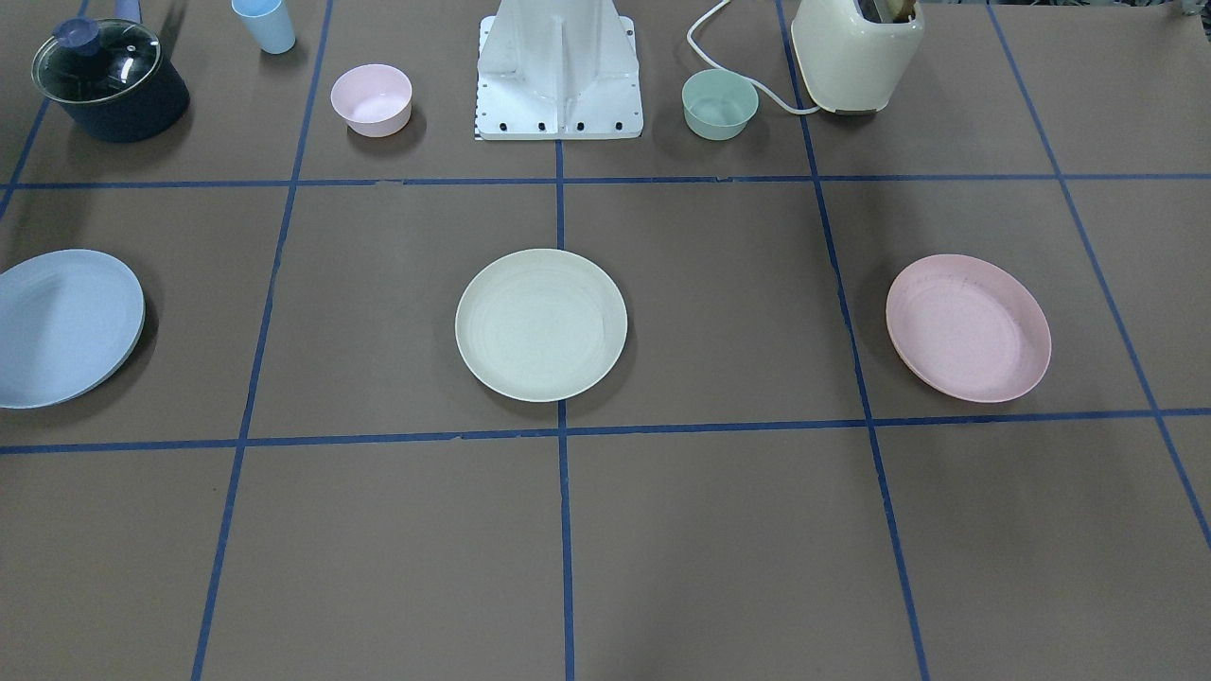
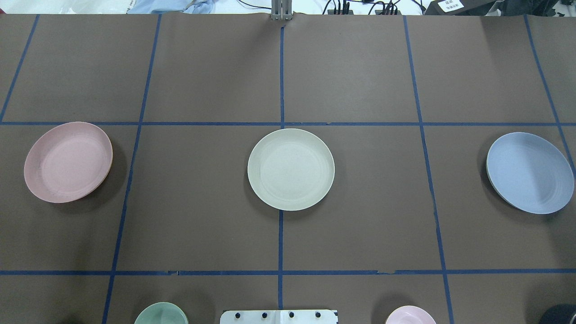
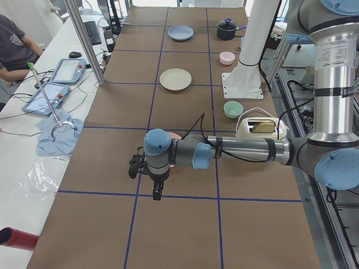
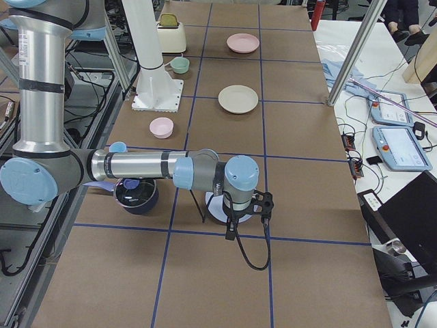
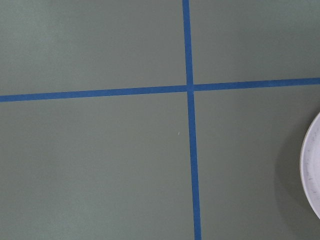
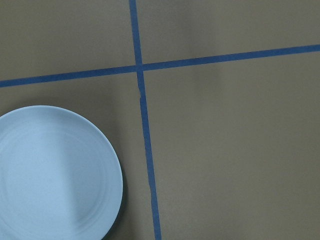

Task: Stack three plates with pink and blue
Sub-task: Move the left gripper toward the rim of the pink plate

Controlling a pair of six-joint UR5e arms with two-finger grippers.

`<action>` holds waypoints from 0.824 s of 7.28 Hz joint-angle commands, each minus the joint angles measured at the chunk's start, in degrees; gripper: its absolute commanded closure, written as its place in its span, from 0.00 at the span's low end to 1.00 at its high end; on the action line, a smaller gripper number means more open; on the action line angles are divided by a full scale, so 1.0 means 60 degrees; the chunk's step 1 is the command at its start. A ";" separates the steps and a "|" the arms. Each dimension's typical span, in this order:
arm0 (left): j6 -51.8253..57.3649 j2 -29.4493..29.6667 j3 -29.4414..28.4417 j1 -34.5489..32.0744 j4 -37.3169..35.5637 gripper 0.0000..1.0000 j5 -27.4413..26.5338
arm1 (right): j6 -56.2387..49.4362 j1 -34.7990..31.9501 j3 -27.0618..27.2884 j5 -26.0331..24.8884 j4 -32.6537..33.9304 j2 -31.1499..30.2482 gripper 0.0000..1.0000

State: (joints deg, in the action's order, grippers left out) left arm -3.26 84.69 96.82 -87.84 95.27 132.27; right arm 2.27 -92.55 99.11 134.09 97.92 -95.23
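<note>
Three plates lie apart in a row on the brown table. The cream-green plate (image 1: 540, 324) is in the middle, the pink plate (image 1: 968, 327) on my left side and the blue plate (image 1: 61, 326) on my right side. My left gripper (image 3: 157, 194) shows only in the exterior left view, above the table beside the pink plate (image 2: 68, 161). My right gripper (image 4: 231, 235) shows only in the exterior right view, beside the blue plate (image 6: 55, 175). Both are open. Neither touches a plate.
Near the robot base (image 1: 558, 76) stand a small pink bowl (image 1: 371, 99), a green bowl (image 1: 720, 104), a cream toaster (image 1: 856, 52), a blue cup (image 1: 265, 24) and a dark lidded pot (image 1: 109, 80). Blue tape lines grid the table.
</note>
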 commanded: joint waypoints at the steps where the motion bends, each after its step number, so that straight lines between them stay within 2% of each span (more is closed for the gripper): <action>1: 0.0015 0.0005 0.0020 0.0007 0.0015 0.00 0.0000 | 0.0031 0.0001 0.0006 0.0006 -0.0016 0.0050 0.00; 5: 0.0030 0.0108 0.0123 0.0007 0.0277 0.00 0.0029 | -0.0041 0.0001 0.0006 0.0050 -0.0030 0.0065 0.00; 6: 0.0001 0.0238 0.0021 0.0021 0.0351 0.00 0.0348 | 0.0002 0.0001 0.0078 0.0035 -0.0132 0.0211 0.00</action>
State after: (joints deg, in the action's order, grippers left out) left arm -3.13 85.42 97.32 -87.81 96.74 132.89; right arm 2.20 -92.55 99.20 134.32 97.61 -94.62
